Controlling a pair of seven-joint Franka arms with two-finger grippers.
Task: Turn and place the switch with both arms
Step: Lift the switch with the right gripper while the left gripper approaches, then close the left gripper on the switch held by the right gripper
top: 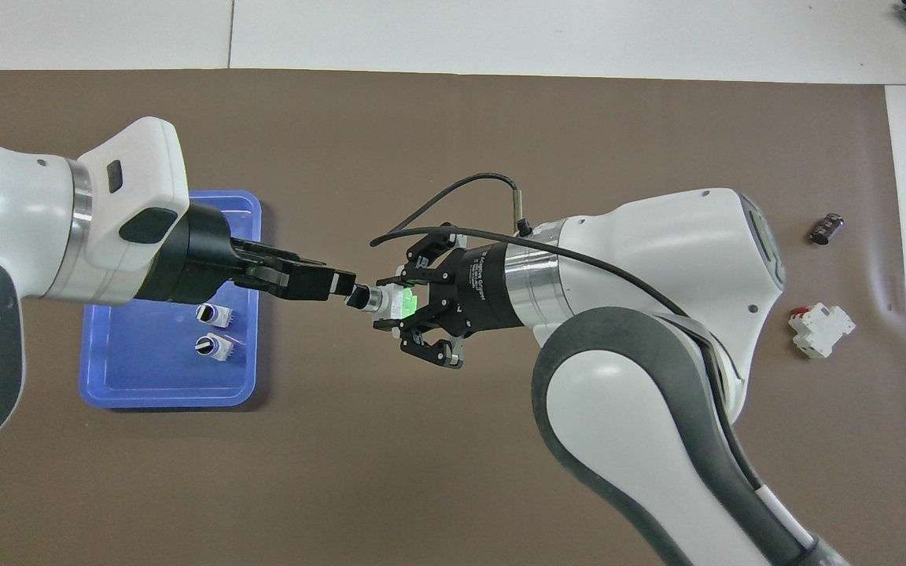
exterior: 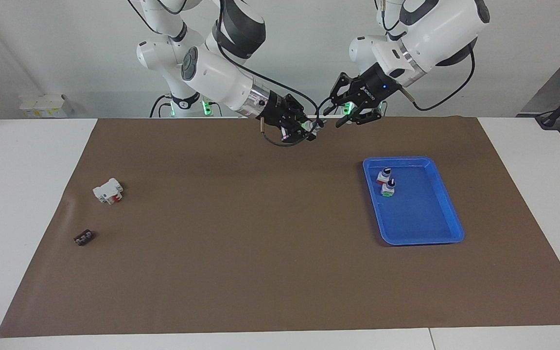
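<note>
My right gripper is shut on the green-based end of a switch and holds it up in the air over the middle of the brown mat. The switch's black knob points toward my left gripper. That gripper is open, with its fingertips right at the knob. I cannot tell whether they touch it. Two more switches stand in the blue tray, and they also show in the overhead view.
A white boxy part with red and a small dark flat piece lie on the mat toward the right arm's end. The brown mat covers most of the white table.
</note>
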